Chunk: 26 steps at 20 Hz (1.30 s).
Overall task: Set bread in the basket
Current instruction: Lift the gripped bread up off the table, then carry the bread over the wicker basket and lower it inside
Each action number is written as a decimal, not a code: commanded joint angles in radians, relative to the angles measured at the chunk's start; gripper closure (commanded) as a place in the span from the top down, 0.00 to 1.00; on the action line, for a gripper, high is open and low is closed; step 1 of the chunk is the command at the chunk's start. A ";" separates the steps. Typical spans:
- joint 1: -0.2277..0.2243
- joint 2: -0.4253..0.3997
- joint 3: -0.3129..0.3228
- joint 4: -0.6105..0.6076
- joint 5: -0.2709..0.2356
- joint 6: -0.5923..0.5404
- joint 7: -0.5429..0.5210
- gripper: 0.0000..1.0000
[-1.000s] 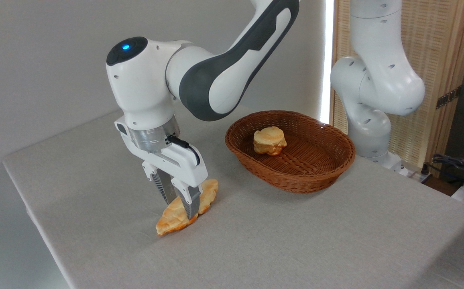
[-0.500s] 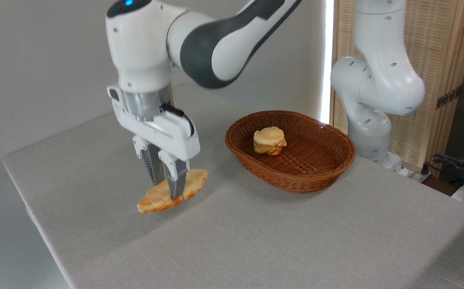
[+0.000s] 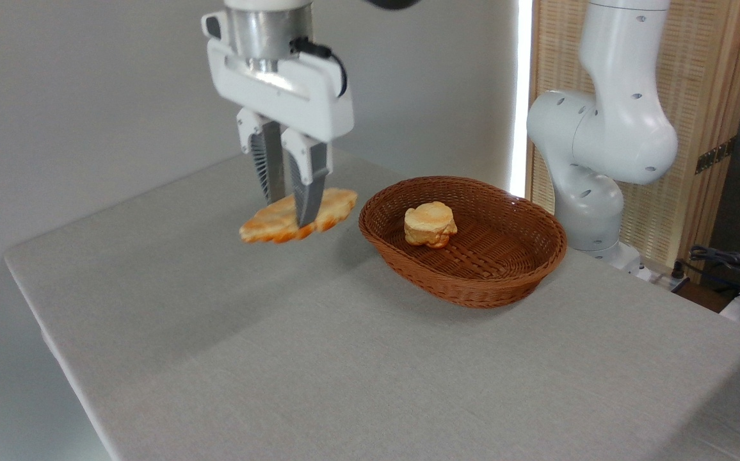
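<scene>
The bread point(image 3: 266, 224), a long golden-orange pastry with pointed ends, hangs in the air well above the table, nearly level. My gripper point(image 3: 290, 210) comes down from above and is shut on the bread's middle, with both ends sticking out past the fingers. The basket point(image 3: 504, 282), an oval reddish-brown wicker one, stands on the table just right of the bread. The bread's right tip is close to the basket's left rim but outside it.
A small round pale-golden bun point(image 3: 431, 224) lies inside the basket, left of its middle. The grey cloth-covered table point(image 3: 344, 358) ends at a front-left edge. The arm's white base point(image 3: 600, 160) stands behind the basket, before a slatted wooden screen. Cables lie at far right.
The gripper has lifted the bread off the table and raised it mostly straight up. The bread has levelled out from its tilted pose.
</scene>
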 commanded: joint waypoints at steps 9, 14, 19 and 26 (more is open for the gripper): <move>0.004 -0.262 0.016 -0.300 -0.008 -0.159 0.209 0.53; 0.006 -0.294 0.048 -0.389 -0.004 -0.171 0.227 0.53; 0.006 -0.293 0.059 -0.436 -0.004 -0.174 0.231 0.60; 0.006 -0.288 0.063 -0.456 -0.004 -0.210 0.238 0.67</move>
